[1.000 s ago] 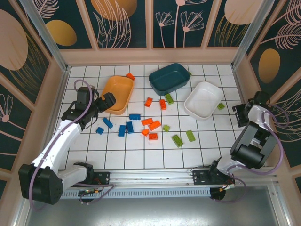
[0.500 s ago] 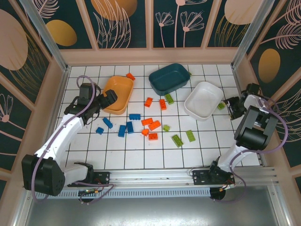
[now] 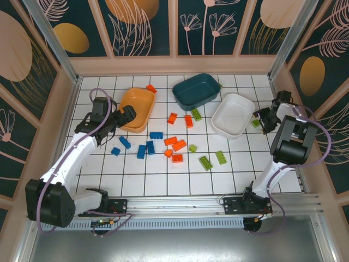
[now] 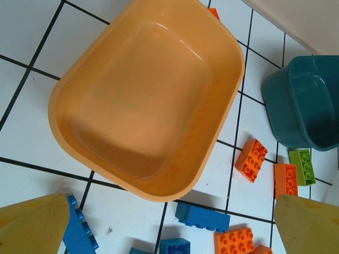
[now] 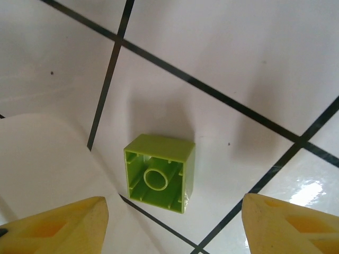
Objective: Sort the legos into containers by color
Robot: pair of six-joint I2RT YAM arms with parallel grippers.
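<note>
Top view: left claw sits at the lower-left rim of the orange tray. Right claw is over a lime brick just right of the white tray. Other legos lie scattered mid-frame on the bench. Left wrist: jaws spread wide, gripping nothing, orange tray centre-frame. Right wrist: jaws apart, the brick upturned between them, untouched.

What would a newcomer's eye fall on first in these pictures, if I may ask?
The scatter of orange, blue and green legos across the middle of the tiled table stands out first, with the orange tray, teal tray and white tray sitting empty along the far side. The right gripper hangs open over an upturned lime green brick beside the white tray.
</note>
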